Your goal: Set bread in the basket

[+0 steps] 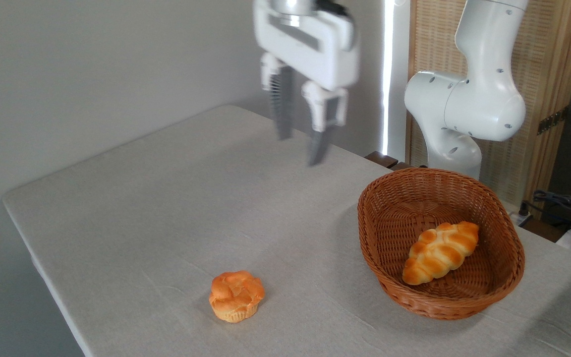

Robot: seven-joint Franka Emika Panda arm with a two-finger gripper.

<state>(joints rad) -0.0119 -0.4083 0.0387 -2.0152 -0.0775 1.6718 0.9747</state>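
Grey cloth-covered table [166, 198], plain wall behind. Your elongated braided golden-orange bread [440, 253] already lies inside the oval brown woven wicker basket [374, 233], on its floor. The white gripper [300, 144] hangs high above the table, well apart from both, fingers [281, 109] apart and empty. Placing looks done; next you only need to park clear. Ignore the small round knotted bun [236, 296].

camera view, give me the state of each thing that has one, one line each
gripper: open, empty, raised above the table, left of the basket
bread: lying inside the basket, on its floor
basket: upright on the table, holding only the bread
muffin-like bun: upright on the table, outside the basket, to its left, untouched
table: covered with a light cloth
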